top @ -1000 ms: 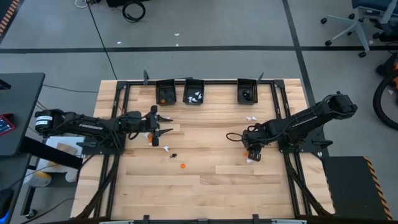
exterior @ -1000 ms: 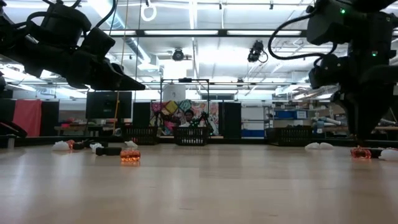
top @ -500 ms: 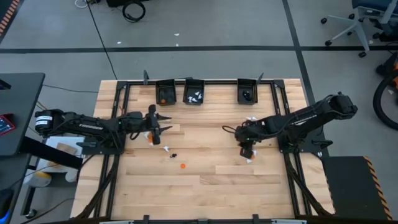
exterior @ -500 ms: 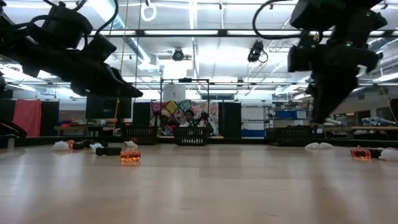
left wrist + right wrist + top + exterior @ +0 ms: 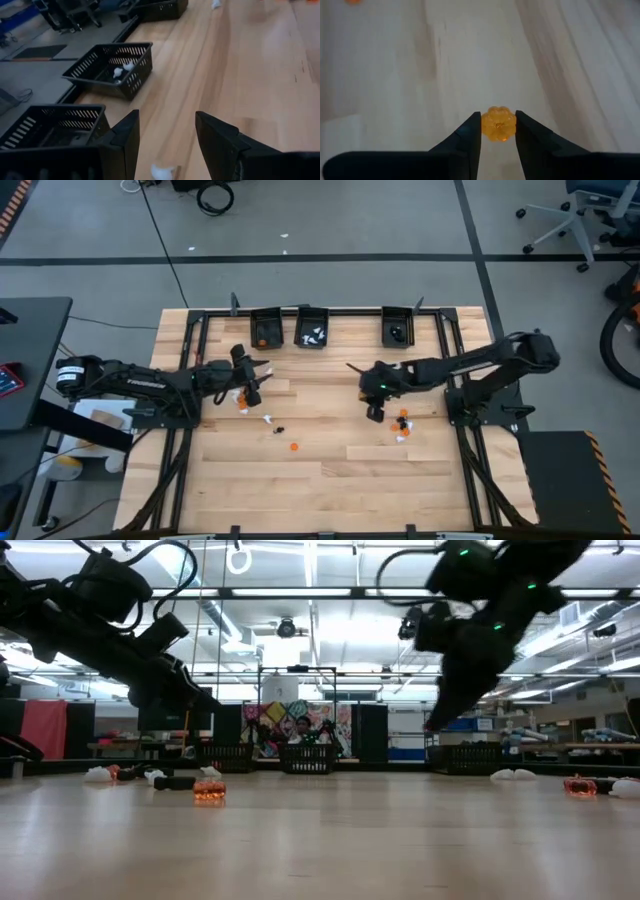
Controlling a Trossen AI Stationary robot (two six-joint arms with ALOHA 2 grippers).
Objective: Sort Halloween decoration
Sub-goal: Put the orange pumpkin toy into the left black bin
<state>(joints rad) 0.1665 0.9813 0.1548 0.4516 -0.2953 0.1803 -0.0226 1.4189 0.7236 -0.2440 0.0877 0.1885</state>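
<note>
Bins counted: three black bins point(image 5: 266, 328) point(image 5: 312, 326) point(image 5: 398, 327) | arms counted: two | orange trinkets point(image 5: 293, 447) seen loose on the table point(image 5: 330, 480): at least three | one orange pumpkin trinket point(image 5: 498, 124) was seen between the right gripper point(image 5: 498, 131) fingers | white trinkets point(image 5: 267, 419): several, not countable exactly.

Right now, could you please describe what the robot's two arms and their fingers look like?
Both arms are dark, jointed and slim. The left arm bears white lettering. The right arm trails a thin black cable and shows green lights. Each ends in two flat, black, tapered fingers.
</note>
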